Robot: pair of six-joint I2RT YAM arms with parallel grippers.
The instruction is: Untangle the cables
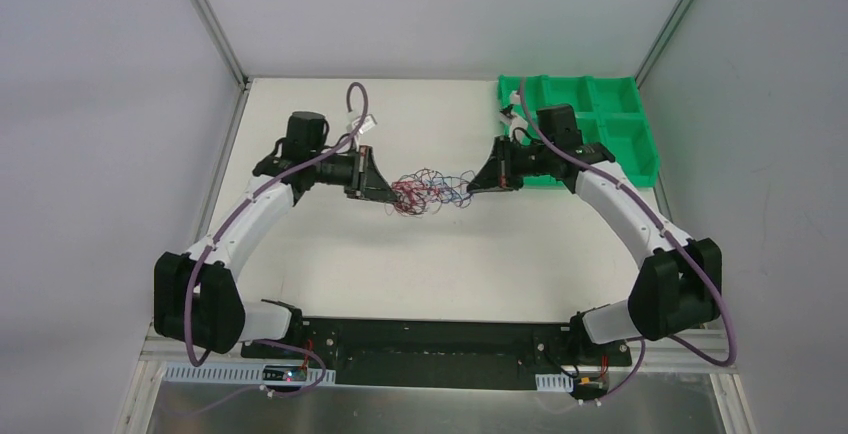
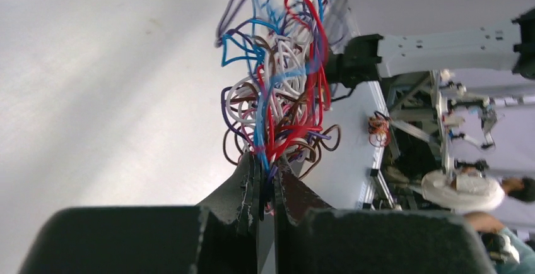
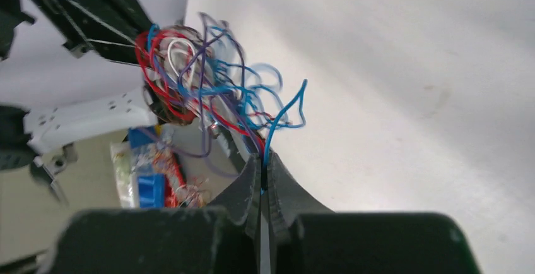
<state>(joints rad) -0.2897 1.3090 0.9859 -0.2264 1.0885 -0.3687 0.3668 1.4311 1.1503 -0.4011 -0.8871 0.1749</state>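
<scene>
I am holding the cables (image 1: 425,194) over the middle of the worktop (image 1: 400,274): left fingers (image 2: 243,189) clamping a thick bunch, right fingers (image 3: 284,185) pinching a few strands (image 3: 287,113). I am judging a slow, even outward pull safest, watching for tightening knots.

cables (image 1: 428,194): tangled, mid-table | left fingers (image 1: 384,192): at left end | right fingers (image 1: 478,185): at right end

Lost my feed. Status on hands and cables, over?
Left hand shut on cables. Right hand shut on their opposite end. Bunch tangled between them. Nothing in the way.
</scene>
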